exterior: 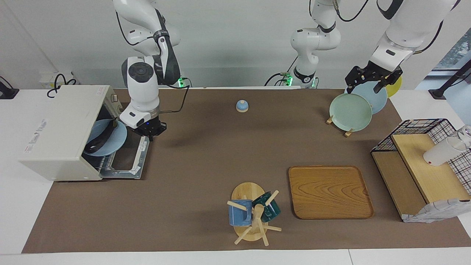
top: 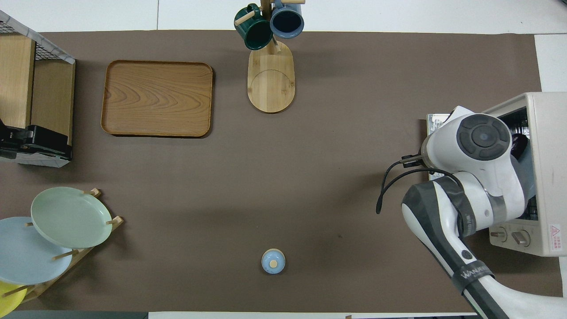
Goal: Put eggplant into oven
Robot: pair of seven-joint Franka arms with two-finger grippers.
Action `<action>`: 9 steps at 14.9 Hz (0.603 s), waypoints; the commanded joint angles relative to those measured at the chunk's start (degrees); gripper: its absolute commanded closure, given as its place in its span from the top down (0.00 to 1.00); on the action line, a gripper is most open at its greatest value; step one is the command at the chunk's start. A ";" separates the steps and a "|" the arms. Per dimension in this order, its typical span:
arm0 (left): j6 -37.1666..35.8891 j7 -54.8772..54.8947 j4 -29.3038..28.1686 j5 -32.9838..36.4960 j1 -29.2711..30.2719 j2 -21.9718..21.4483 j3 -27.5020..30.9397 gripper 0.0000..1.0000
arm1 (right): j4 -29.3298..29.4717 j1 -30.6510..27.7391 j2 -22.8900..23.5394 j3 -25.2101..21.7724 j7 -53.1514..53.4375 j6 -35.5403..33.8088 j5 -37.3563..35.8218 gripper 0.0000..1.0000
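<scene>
The cream-white oven (exterior: 55,129) stands at the right arm's end of the table, its glass door (exterior: 128,162) folded down flat. Inside, on the wire rack, a light blue plate (exterior: 112,141) carries the dark eggplant (exterior: 98,142); from overhead only the eggplant's dark end (top: 518,144) shows in the oven's mouth (top: 547,177). My right gripper (exterior: 149,136) hangs shut and empty just outside the oven, over the door's edge nearest the robots. In the overhead view the right arm's wrist hides it. My left gripper (exterior: 368,86) waits open high between the plate rack and the wire shelf.
A rack with green, blue and yellow plates (exterior: 349,112) stands at the left arm's end. A small blue bell (exterior: 242,106) sits near the robots. A wooden tray (exterior: 330,191), a mug tree (exterior: 254,215) and a wire shelf (exterior: 423,162) with a white cup (exterior: 441,151) lie farther out.
</scene>
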 commanded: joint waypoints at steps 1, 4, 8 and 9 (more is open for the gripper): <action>0.31 -0.29 -1.58 -0.57 0.78 -1.46 -0.27 1.00 | -0.12 -1.33 3.87 0.02 1.75 2.34 1.18 0.00; 0.13 -0.20 -1.58 -0.57 0.78 -1.46 -0.27 1.00 | -0.12 -0.98 7.48 -0.07 8.07 4.45 1.10 0.00; 0.04 -0.37 -1.93 -0.65 0.87 -1.81 -0.18 1.00 | -0.12 -1.16 8.54 -0.24 7.91 3.93 -2.05 0.00; -0.13 -0.46 -2.02 -0.74 0.87 -1.81 -0.18 1.00 | -0.12 -1.07 8.54 -0.24 7.91 3.49 -4.07 0.00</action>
